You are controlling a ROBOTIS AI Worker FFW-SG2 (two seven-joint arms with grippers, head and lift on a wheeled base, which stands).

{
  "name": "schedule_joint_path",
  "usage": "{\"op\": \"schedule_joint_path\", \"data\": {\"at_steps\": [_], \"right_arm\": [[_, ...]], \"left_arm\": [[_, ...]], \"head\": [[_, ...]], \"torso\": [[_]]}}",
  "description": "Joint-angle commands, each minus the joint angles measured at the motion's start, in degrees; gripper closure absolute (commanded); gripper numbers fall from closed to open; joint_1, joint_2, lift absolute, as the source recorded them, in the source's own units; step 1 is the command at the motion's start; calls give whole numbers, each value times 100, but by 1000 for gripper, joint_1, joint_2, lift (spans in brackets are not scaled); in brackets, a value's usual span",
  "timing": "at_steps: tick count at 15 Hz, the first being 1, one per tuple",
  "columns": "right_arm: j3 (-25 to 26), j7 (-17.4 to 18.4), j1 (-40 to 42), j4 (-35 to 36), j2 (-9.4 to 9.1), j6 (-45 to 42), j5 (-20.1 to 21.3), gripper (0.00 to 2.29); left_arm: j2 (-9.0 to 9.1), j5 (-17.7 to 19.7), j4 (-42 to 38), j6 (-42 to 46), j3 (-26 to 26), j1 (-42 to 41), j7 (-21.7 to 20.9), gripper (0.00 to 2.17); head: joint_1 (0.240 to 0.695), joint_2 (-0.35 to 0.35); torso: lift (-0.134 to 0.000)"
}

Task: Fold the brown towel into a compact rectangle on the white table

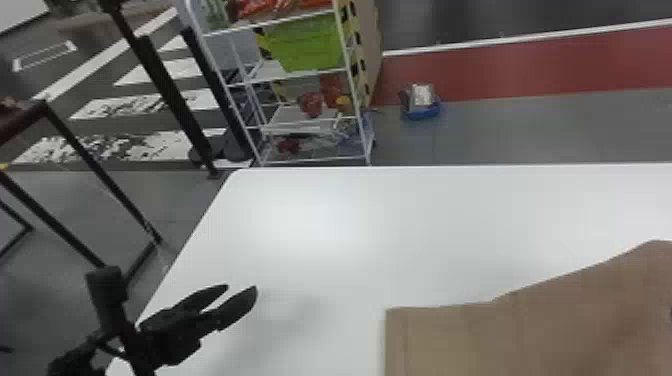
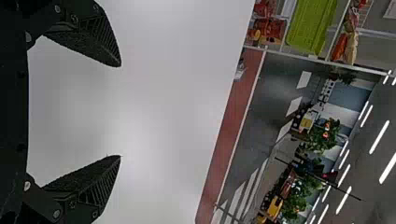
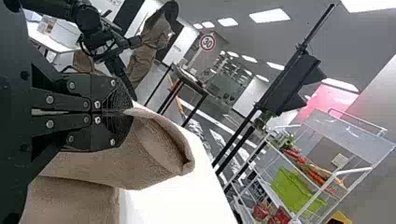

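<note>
The black two-finger left gripper [image 1: 241, 292] is above the white table [image 1: 325, 250], fingers wide apart. The black two-finger right gripper [image 3: 129, 112] is clamped on the brown fabric towel [image 1: 460, 340]. The towel extends over the table's right side; its gripped portion is raised and curled.

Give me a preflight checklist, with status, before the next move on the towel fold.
1. Right gripper holding the towel: ok, fingers shut on an edge of the cloth.
2. Left gripper open and empty: ok, fingers wide apart.
3. Left gripper at the towel: not ok, it hangs by the left side of the white table, apart from the cloth.
4. Towel in a compact rectangle: not ok, part is held up at the right gripper.
5. Towel's edges lined up underneath: cannot tell, the raised cloth hides too much.
</note>
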State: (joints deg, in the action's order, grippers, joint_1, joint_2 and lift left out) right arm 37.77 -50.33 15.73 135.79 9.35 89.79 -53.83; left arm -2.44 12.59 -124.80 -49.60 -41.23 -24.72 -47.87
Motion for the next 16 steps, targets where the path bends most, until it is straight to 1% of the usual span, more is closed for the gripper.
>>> {"op": "schedule_joint_path", "data": {"at_steps": [1, 2, 3, 5, 7, 8, 10, 11, 15, 16], "right_arm": [[249, 15, 53, 255, -82, 29, -49, 1413], [328, -20, 133, 264, -91, 29, -14, 1413], [346, -117, 176, 220, -91, 29, 118, 1413], [249, -548, 185, -105, -91, 29, 716, 1413], [-32, -1066, -8, -598, -30, 29, 1471, 1413], [-191, -1172, -70, -782, 5, 29, 1691, 1413], [-472, -1216, -70, -914, 93, 29, 2069, 1413], [-551, -1216, -61, -914, 102, 29, 2262, 1413], [-560, -1198, 36, -844, 120, 29, 2904, 1406], [-525, -1189, 80, -852, 164, 29, 3001, 1406]], "left_arm": [[7, -2, -9, -28, 72, 29, 6, 211], [-2, -11, -9, -46, 124, 37, 32, 211], [-2, -37, -9, -46, 151, 55, 32, 211], [-2, -46, 0, -46, 168, 55, 6, 211], [-11, -125, 26, -46, 203, 55, -12, 211], [-11, -151, 17, -81, 221, 55, -29, 215], [7, -151, 9, -98, 256, 55, -47, 211], [7, -134, 0, -116, 256, 46, -56, 211], [-11, -134, -9, -116, 195, 29, -73, 211], [-20, -134, -9, -116, 186, 20, -82, 211]], "head": [[695, 350], [695, 350], [695, 350], [695, 342], [695, 324], [695, 315], [695, 296], [695, 292], [695, 280], [695, 277]], "torso": [[-124], [-124], [-124], [-124], [-124], [-124], [-124], [-124], [-124], [-124]]}}
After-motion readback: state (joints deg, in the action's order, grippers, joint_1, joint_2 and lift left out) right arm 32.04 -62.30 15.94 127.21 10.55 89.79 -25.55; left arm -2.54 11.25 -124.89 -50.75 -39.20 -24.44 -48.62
